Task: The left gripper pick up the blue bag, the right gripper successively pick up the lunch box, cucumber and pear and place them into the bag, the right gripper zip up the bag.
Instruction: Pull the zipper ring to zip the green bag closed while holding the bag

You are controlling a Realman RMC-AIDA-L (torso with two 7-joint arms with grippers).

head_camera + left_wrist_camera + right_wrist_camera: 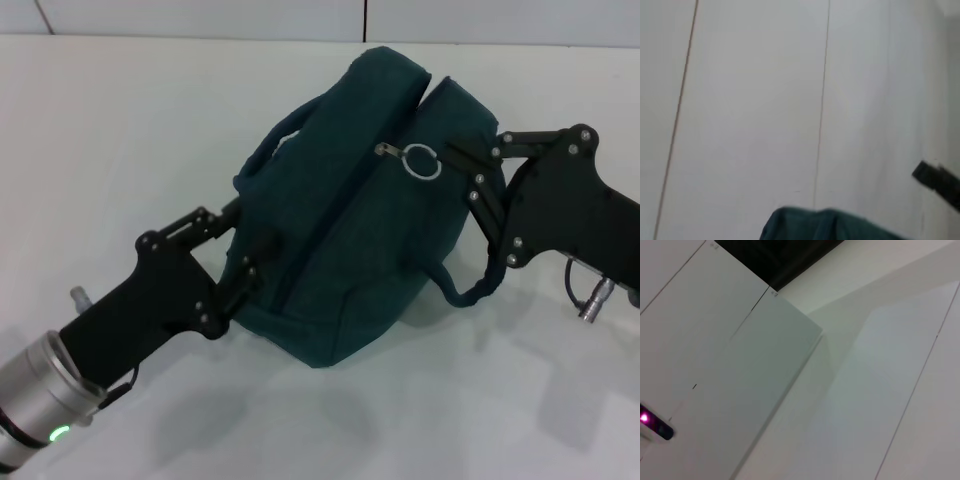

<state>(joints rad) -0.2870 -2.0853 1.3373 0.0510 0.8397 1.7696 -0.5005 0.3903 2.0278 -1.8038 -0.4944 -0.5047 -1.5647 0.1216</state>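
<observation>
While the dark teal fabric bag [350, 230] sits bulging on the white bench [110, 130], both arms press in on it from opposite sides. Its top zipper runs along the ridge and looks drawn closed up to the metal ring pull [421, 161], which lies near the far right end of the seam. The left gripper [243, 262], a black two-fingered claw on a silver arm with a small green light, reaches in from the near left and is against the bag's near left edge, its fingers slightly open. The right gripper [462, 155], an all-black claw with a metal plug hanging beneath its wrist, comes in from the right with its fingertips against the bag's upper right corner, just beside the ring; whether it is closed on anything I cannot tell. One loop handle [285, 135] arches up on the left side, and the other [470, 285] droops down under the right wrist. From the left wrist, only a strip of teal cloth [830, 225] shows against pale wall panels.
</observation>
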